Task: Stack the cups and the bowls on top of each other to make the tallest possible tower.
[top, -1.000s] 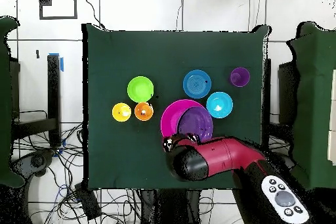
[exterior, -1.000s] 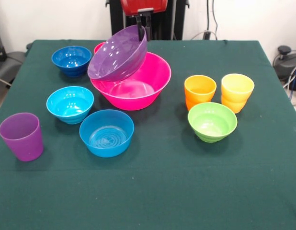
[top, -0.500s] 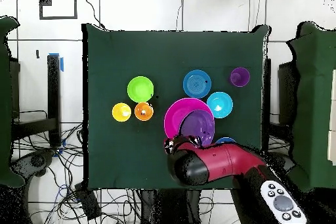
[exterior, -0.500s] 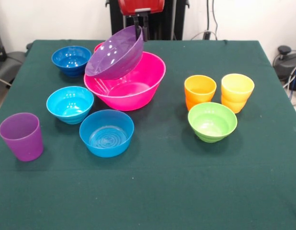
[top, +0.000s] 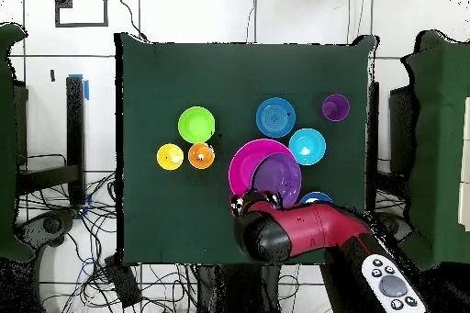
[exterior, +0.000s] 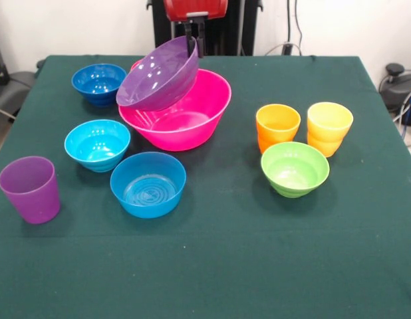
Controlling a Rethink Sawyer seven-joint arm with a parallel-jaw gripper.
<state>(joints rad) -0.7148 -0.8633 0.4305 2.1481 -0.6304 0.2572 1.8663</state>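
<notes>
We see the large translucent purple plastic bowl (exterior: 159, 74) tilted steeply, its lower edge sticking out over the rim of the big hot-pink plastic bowl (exterior: 192, 123) and leaning over that bowl's left side. To the right, at its raised far rim, the black claw (exterior: 192, 33) pinches that edge from above, so the bowl hangs down and leftward from the claw.
</notes>
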